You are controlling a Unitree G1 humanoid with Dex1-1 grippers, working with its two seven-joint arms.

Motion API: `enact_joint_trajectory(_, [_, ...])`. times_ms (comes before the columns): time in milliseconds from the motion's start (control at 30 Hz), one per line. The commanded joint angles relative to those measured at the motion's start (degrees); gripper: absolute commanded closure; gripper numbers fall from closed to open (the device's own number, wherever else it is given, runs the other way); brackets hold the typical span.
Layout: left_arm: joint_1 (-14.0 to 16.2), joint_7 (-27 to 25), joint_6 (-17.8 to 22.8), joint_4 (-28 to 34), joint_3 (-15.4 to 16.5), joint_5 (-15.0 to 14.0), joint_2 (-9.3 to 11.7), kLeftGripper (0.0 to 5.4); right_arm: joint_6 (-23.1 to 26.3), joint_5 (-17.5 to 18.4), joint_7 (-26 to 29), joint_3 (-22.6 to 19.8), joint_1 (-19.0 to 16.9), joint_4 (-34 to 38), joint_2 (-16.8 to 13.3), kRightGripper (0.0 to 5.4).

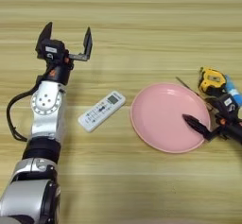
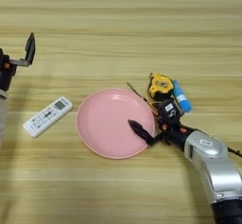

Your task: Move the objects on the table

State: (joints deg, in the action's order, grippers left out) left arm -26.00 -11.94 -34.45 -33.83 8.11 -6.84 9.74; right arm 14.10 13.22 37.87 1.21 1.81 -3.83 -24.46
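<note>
A large pink plate (image 2: 111, 124) lies right of centre on the wooden table (image 1: 142, 20). To its left a white remote control (image 1: 101, 110) lies slantwise. Beyond the plate's right rim sit a yellow-black tape measure (image 2: 160, 86) and a small blue tube (image 2: 181, 97). A thin screwdriver (image 2: 135, 90) lies between the plate and the tape measure, its handle end hidden by my right gripper (image 2: 142, 131). That gripper reaches over the plate's right rim. My left gripper (image 1: 67, 31) is open at the far left, beyond the remote and holding nothing.
A black cable (image 1: 12, 119) loops beside my left forearm at the left edge. Bare wood stretches across the far half of the table and along the near edge.
</note>
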Motion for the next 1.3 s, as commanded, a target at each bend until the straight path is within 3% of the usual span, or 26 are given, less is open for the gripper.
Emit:
enact_joint_trajectory(33, [-0.3,-0.2,-0.2,-0.2,-0.2,0.5,0.3,0.00,0.5,-0.6,0.8,1.0,0.1,0.6,-0.4,0.03])
enact_joint_trajectory(200, [-0.3,-0.2,-0.2,-0.2,-0.3,0.5,0.3,0.00,0.0,-0.7,3.2,2.7,-1.5,3.0,-1.3,0.03])
enact_joint_trajectory(700, [-0.5,0.0,-0.3,-0.5,-0.3,0.7,0.1,0.00,-0.2,-1.3,4.1,3.4,-1.4,4.0,-1.3,0.03])
enact_joint_trajectory(1300, [-0.6,0.6,-0.6,-0.8,-0.7,1.0,-0.3,0.00,0.6,-0.8,5.6,7.1,1.7,3.3,0.7,0.03])
